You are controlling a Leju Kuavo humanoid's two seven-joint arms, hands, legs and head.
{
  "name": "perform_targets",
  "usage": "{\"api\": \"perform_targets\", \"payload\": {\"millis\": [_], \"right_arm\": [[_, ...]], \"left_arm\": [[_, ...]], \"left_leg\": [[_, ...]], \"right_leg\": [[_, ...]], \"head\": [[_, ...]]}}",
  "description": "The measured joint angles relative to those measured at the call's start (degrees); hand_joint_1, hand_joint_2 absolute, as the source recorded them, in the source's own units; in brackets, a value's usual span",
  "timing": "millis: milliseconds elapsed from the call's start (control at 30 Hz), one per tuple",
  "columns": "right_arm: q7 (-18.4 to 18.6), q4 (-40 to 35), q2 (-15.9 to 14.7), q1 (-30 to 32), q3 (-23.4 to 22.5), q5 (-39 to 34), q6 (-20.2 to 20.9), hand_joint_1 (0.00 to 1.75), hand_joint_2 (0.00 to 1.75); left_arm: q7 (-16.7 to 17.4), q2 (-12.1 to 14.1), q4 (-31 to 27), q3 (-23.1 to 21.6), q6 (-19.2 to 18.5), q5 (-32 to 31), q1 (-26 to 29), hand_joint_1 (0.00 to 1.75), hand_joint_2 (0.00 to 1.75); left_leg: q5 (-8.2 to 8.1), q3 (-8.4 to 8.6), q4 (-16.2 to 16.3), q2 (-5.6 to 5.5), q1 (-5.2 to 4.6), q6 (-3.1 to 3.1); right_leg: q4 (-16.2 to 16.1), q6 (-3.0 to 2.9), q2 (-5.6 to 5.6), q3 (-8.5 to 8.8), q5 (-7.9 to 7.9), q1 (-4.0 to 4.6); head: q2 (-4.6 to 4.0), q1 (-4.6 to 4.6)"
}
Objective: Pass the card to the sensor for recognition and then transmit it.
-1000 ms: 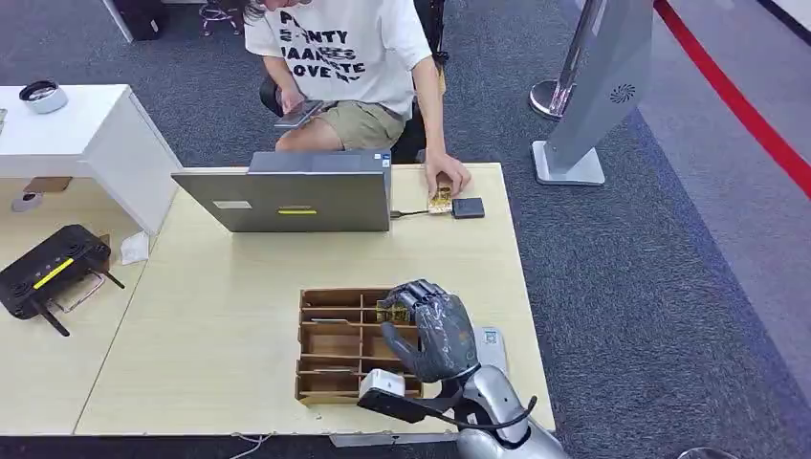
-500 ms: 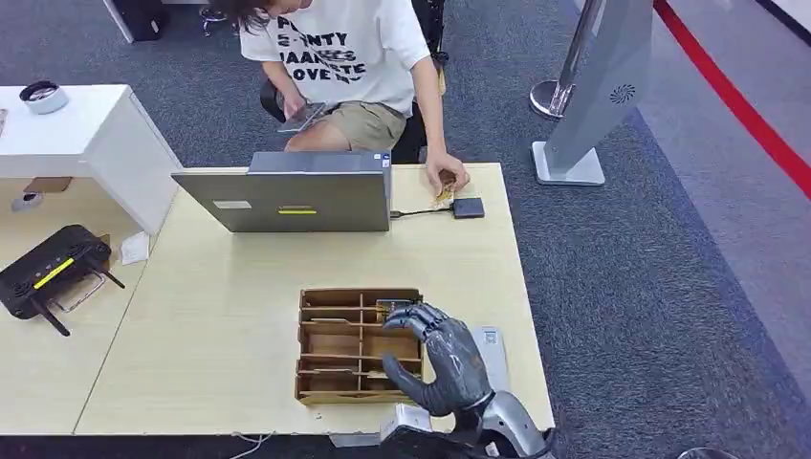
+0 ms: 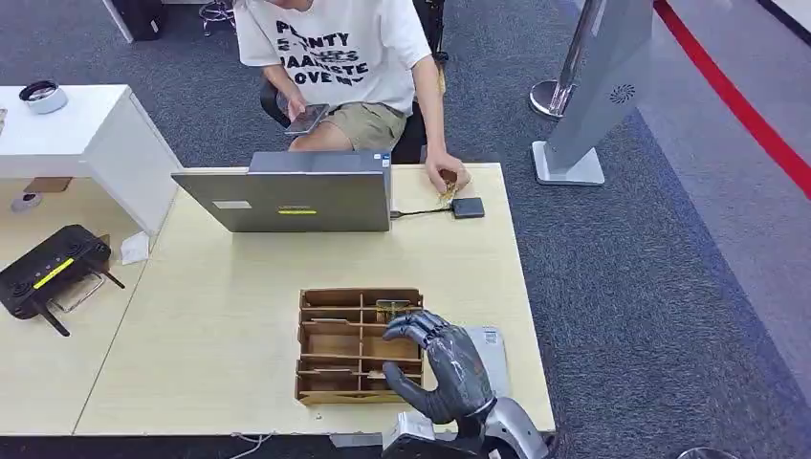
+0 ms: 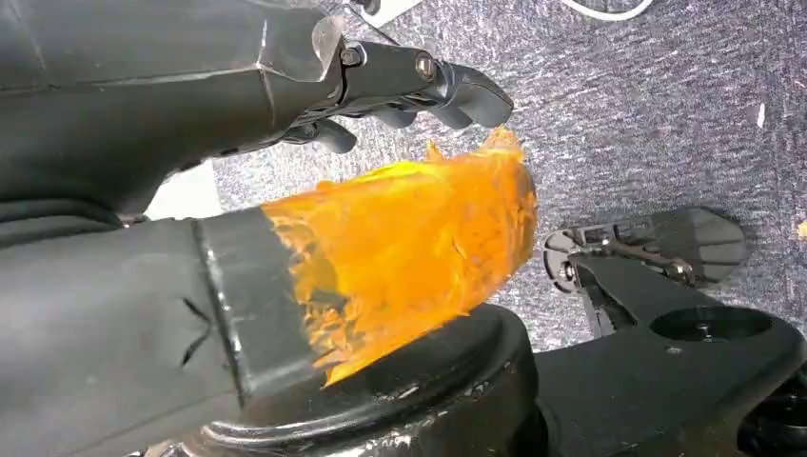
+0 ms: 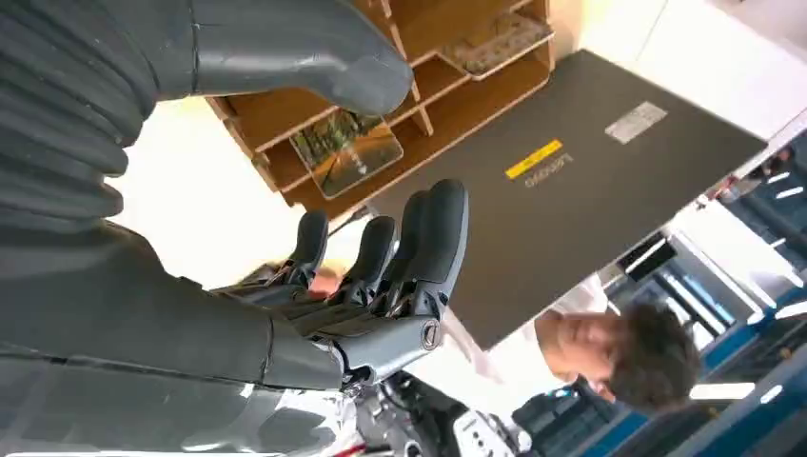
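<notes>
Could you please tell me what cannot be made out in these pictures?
- Head view: the right hand covers part of the wooden organizer.
- Head view: the person's hand hides what it touches beside the sensor.
- Left wrist view: left hand partly hidden; grip unclear.

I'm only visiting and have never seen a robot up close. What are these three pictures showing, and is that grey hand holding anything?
All three come from one humanoid robot. The wide picture is its head camera, looking down at a table. Its right hand hovers open over a wooden organizer, just above a card lying in one slot, holding nothing. A laptop and a small black sensor sit farther off, where a seated person holds another card. The other pictures come from wrist cameras: one behind the right hand, one on the left hand, hanging above carpet.
</notes>
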Motion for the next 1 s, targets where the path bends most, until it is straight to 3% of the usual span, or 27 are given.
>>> {"api": "perform_targets", "payload": {"millis": [167, 500, 700, 767, 1000], "right_arm": [[-1.3, -0.1, -1.4, 0.5, 0.9, -1.9, 1.7, 0.8, 1.75], [-2.3, 1.6, -3.2, -0.3, 4.1, -2.1, 4.7, 0.96, 1.75], [-2.0, 5.1, -3.1, -2.6, 6.2, -0.4, 3.8, 0.86, 1.75], [-1.7, 6.0, -3.1, -3.0, 6.7, -0.3, 3.6, 0.91, 1.75], [-0.9, 9.1, -3.1, -3.9, 8.1, 0.4, 2.3, 0.86, 1.75]], "left_arm": [[-0.2, 0.0, 0.0, 0.3, 0.2, 0.4, 0.0, 0.0, 0.0], [-0.2, 0.1, 0.0, 0.6, 0.2, 0.3, 0.0, 0.0, 0.0], [-0.1, 0.1, 0.0, 0.6, 0.2, -0.2, 0.0, 0.0, 0.0], [0.1, 0.1, 0.0, 0.6, 0.2, -0.2, 0.0, 0.0, 0.0], [0.2, 0.1, 0.0, 0.6, 0.3, -0.5, 0.0, 0.0, 0.0]], "left_leg": [[0.0, -0.01, 0.0, 0.0, 0.0, 0.0], [0.0, -0.01, 0.0, 0.0, 0.01, 0.0], [0.0, 0.0, 0.0, 0.0, 0.0, 0.0], [0.0, 0.0, 0.0, 0.0, 0.0, 0.0], [0.0, -0.01, 0.0, -0.01, 0.0, 0.0]], "right_leg": [[0.0, 0.0, 0.0, 0.0, 0.0, 0.0], [0.0, 0.0, 0.0, 0.0, 0.0, 0.0], [0.0, 0.0, 0.0, 0.01, 0.0, 0.0], [0.0, 0.0, 0.0, 0.02, 0.0, 0.0], [0.0, 0.0, -0.01, 0.01, 0.0, 0.0]], "head": [[0.0, 0.02], [0.0, 0.0], [0.0, 0.0], [0.0, 0.0], [0.0, 0.0]]}}
